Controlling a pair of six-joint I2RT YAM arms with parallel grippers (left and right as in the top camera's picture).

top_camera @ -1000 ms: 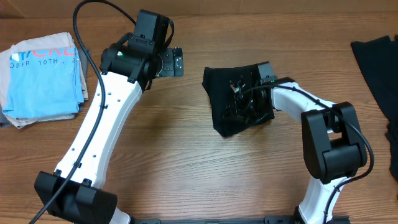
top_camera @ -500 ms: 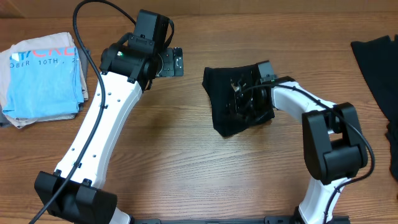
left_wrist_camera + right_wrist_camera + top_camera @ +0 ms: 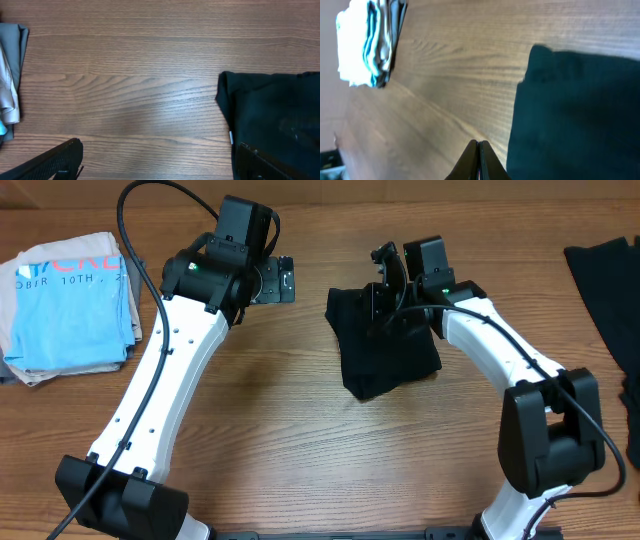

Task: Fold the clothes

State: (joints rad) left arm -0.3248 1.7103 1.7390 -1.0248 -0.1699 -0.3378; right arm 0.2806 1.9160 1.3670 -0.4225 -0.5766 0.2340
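Note:
A black garment (image 3: pixel 388 350) lies folded into a small rough square in the middle of the table; it also fills the right of the left wrist view (image 3: pixel 275 110) and of the right wrist view (image 3: pixel 575 115). My right gripper (image 3: pixel 380 272) hangs over its back edge, shut and empty, its fingers pressed together (image 3: pixel 479 144) above the cloth. My left gripper (image 3: pixel 283 280) stands open left of the garment, over bare wood (image 3: pixel 157 146), with nothing between its fingers. More black clothes (image 3: pixel 608 280) lie at the table's right edge.
A folded light-blue T-shirt with printed lettering (image 3: pixel 65 305) sits at the far left on a small stack, seen as a bundle in the right wrist view (image 3: pixel 370 42). Bare wooden table (image 3: pixel 300 430) stretches between the arms.
My right gripper has lifted off the folded black garment and swung toward the back of the table, still shut. The garment stays flat. The left arm has not moved.

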